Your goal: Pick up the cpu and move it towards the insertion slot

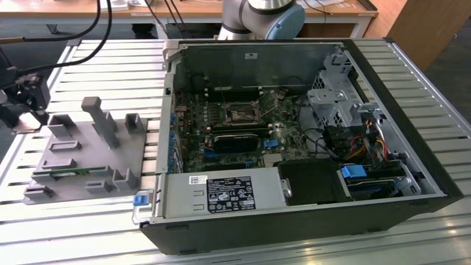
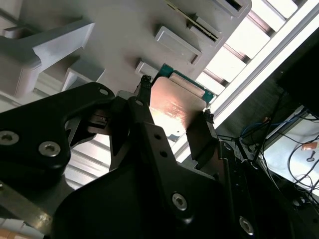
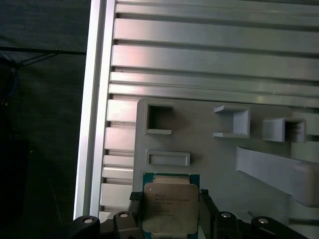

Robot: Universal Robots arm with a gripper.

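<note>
Ext. view: takes in the whole bench, i.e. open pc case (image 1: pixel 412 165) on slatted alu table (image 1: pixel 96 232), with insertion slot (image 1: pixel 241 114) on the board inside (shiny metal frame, dark centre). Grey fixture (image 1: pixel 81 160) just beside the case on the exterior view's left, green memory stick (image 1: pixel 66 173) lying in it. Gripper (image 1: pixel 28 113) at the fixture's far edge, at the exterior view's left margin, well apart from the slot; grip detail not legible from here. Both wrist views: give what the ext. view lacks, a close look at the grasp. Second wrist view: cpu (image 2: pixel 174 107) pinched between two black fingers (image 2: pixel 202 134) of the gripper (image 2: pixel 177 99), one on each opposite edge, fixture pockets behind it. First wrist view: cpu (image 3: pixel 170 206) seen from the top side, fingers (image 3: pixel 134 206) closed against both flanks, gripper (image 3: pixel 170 211) centred on it; chip over the fixture's (image 3: pixel 214 149) outer edge, near a shallow rectangular pocket, table slats (image 3: pixel 199 50) beyond. Chip is clear of the fixture, not resting on it. Cpu appearance: flat, square, silvery metal lid w/ rounded corners and small print, thin green rim showing round it; warm pinkish glare on the lid in second wrist view.
</note>
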